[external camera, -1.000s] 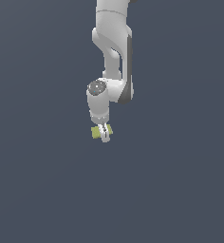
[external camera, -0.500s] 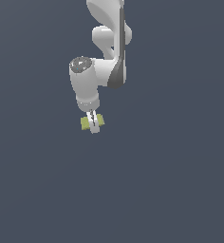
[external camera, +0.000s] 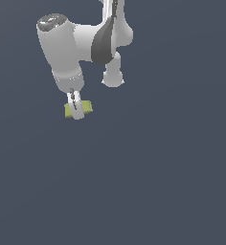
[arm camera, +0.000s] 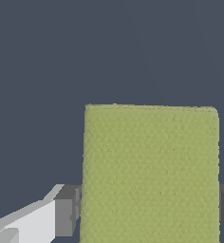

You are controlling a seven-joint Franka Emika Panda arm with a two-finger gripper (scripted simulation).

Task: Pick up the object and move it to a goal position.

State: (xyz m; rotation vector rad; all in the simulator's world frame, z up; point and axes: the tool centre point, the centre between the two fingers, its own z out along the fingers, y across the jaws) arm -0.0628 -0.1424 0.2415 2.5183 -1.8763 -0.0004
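Against plain dark grey we saw the gripper [external camera: 76, 111] clamped on the yellow-green block [external camera: 86, 107], which sat crosswise between its fingers [arm camera: 66, 211], both ends sticking out, held in mid-air.

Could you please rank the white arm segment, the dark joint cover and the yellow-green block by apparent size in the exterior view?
1. Large white cylindrical arm segment
2. Dark grey curved joint cover
3. Small matte yellow-green rectangular block, gripped in the hand
Differing camera distance may skew this.
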